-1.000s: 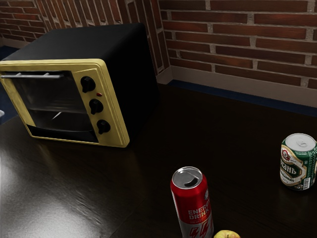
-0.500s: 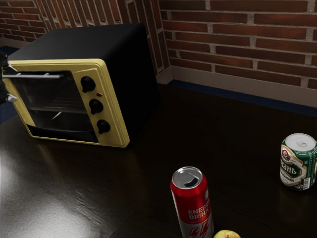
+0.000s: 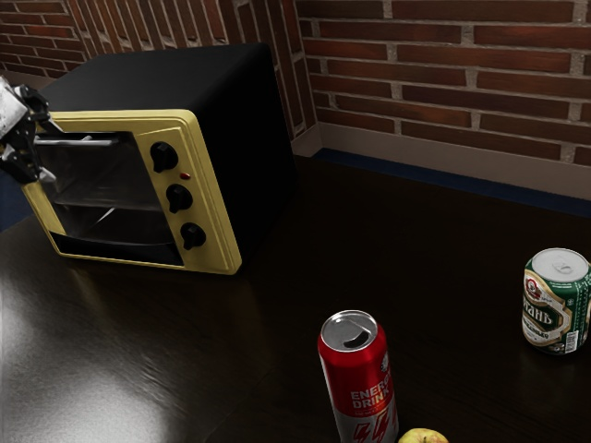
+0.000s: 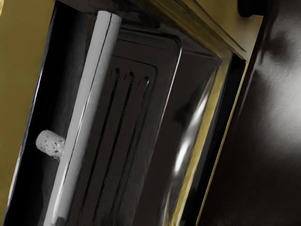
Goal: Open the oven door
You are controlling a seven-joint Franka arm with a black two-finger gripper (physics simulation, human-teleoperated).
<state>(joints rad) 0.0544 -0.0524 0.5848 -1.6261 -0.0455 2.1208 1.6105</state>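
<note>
At the exterior view's left edge, the black and white gripper point(image 3: 48, 149) is open, one fingertip above the level of the oven handle point(image 3: 97, 142) and the other below it. It overlaps the handle's left end; whether it touches the bar cannot be told. The oven door point(image 3: 106, 189) looks closed, with dark glass inside the yellow frame. In the wrist view the grey handle point(image 4: 87, 108) runs at a slant across the door's upper part, with a short mount beside it, and the door glass point(image 4: 136, 113) lies past it.
Three black knobs point(image 3: 178, 197) line the oven's front beside the door. On the dark table point(image 3: 268, 341) stand a red can point(image 3: 355, 374) and a green can point(image 3: 556, 305). A yellow apple point(image 3: 424, 437) is by the red can. A brick wall point(image 3: 462, 83) rises behind.
My gripper has come in from the exterior view's left edge and moved right, to the handle's left end. The oven and cans have kept their places.
</note>
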